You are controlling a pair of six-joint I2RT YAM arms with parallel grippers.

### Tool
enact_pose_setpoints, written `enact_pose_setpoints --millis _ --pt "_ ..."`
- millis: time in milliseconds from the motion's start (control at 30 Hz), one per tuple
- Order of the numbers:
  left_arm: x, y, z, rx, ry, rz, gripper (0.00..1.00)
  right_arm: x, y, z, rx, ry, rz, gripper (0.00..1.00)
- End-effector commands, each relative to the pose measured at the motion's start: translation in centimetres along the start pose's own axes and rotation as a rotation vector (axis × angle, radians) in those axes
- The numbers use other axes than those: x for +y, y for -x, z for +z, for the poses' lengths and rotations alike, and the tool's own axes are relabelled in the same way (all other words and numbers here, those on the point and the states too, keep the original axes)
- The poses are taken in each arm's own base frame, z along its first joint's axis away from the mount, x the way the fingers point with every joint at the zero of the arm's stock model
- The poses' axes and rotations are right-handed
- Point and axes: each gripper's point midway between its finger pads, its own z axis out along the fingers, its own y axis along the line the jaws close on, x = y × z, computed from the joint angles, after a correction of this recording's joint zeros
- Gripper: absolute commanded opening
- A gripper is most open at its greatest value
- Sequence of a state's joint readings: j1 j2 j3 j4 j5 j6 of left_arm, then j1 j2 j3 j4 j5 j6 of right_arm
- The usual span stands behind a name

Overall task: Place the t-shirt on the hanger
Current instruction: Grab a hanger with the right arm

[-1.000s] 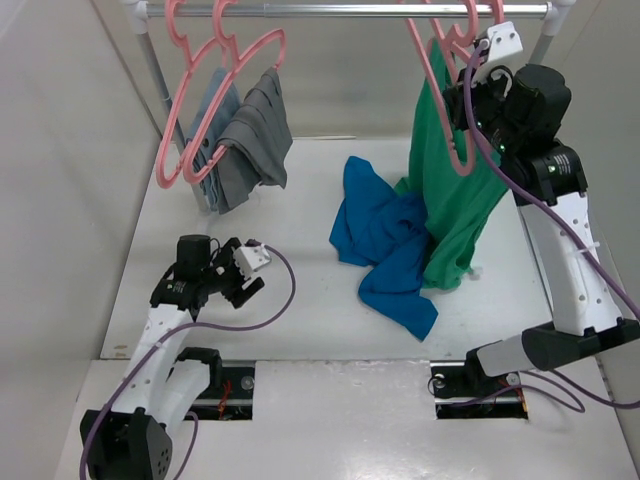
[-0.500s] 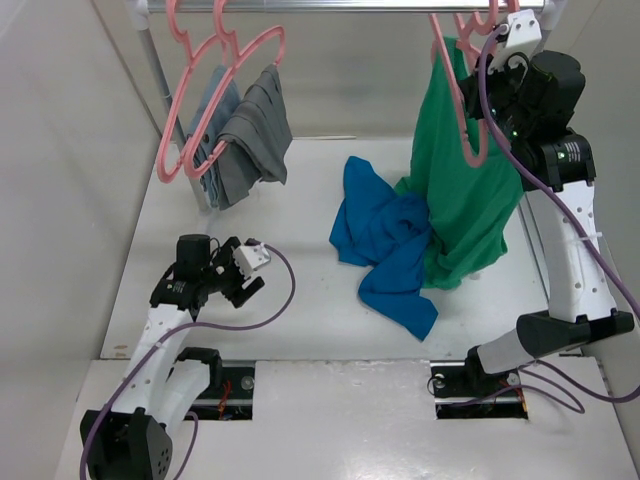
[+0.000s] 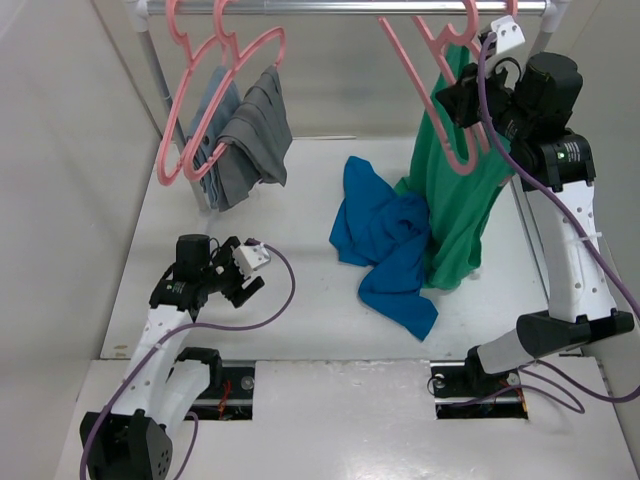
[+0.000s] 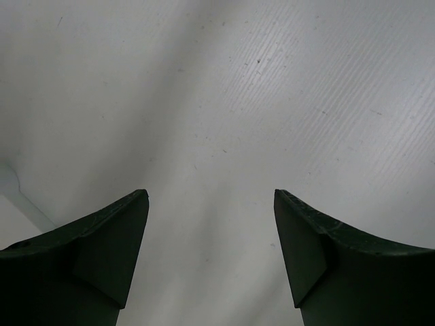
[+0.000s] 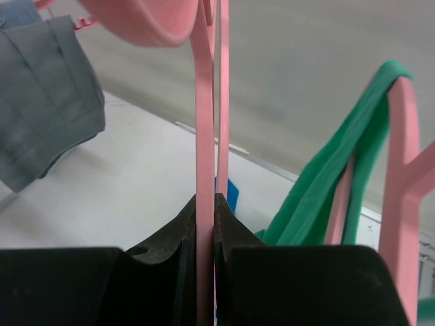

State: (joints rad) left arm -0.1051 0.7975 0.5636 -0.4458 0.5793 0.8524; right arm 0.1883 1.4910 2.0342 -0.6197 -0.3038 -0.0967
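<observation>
The blue t-shirt [image 3: 385,240] lies crumpled on the table's middle; a sliver of it shows in the right wrist view [image 5: 232,193]. My right gripper [image 3: 452,100] is high at the back right, just under the rail, and is shut on a thin pink hanger [image 3: 412,58]. In the right wrist view the hanger's bar [image 5: 204,129] runs upright between the closed jaws of the gripper [image 5: 205,204]. My left gripper [image 3: 243,285] is low over bare table at the near left, open and empty [image 4: 211,204].
A green tank top [image 3: 455,200] hangs on another pink hanger right beside my right gripper and drapes to the table, also in the right wrist view [image 5: 326,197]. Grey garments [image 3: 245,130] hang on pink hangers at the back left. The rail [image 3: 340,8] spans the back.
My right gripper has swung the pink hanger to the left along the rail, and the green top has swayed with it. The left arm and the t-shirt have not moved.
</observation>
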Motion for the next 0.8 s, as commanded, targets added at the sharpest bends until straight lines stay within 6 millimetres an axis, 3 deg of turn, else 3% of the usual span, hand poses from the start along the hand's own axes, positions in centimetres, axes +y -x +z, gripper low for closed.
enact_pose_setpoints --millis 0,100,467,533,767 --pt "0.5 1.8 -0.5 -0.053 0.009 0.02 0.71 1.1 1.7 -1.0 -0.036 0.051 0.029 0.01" --pt "0.4 1.8 -0.5 -0.053 0.009 0.02 0.73 0.8 1.2 -0.9 -0.025 0.052 0.07 0.0" --pt "0.3 1.8 -0.6 -0.059 0.015 0.025 0.73 4.6 2.1 -0.6 -0.054 0.31 0.122 0.0" --pt "0.2 1.6 -0.6 -0.053 0.009 0.02 0.73 6.4 2.3 -1.0 -0.061 0.43 0.12 0.0" --pt "0.1 1.6 -0.6 -0.053 0.009 0.009 0.73 8.1 4.0 -2.7 -0.128 0.526 0.075 0.0"
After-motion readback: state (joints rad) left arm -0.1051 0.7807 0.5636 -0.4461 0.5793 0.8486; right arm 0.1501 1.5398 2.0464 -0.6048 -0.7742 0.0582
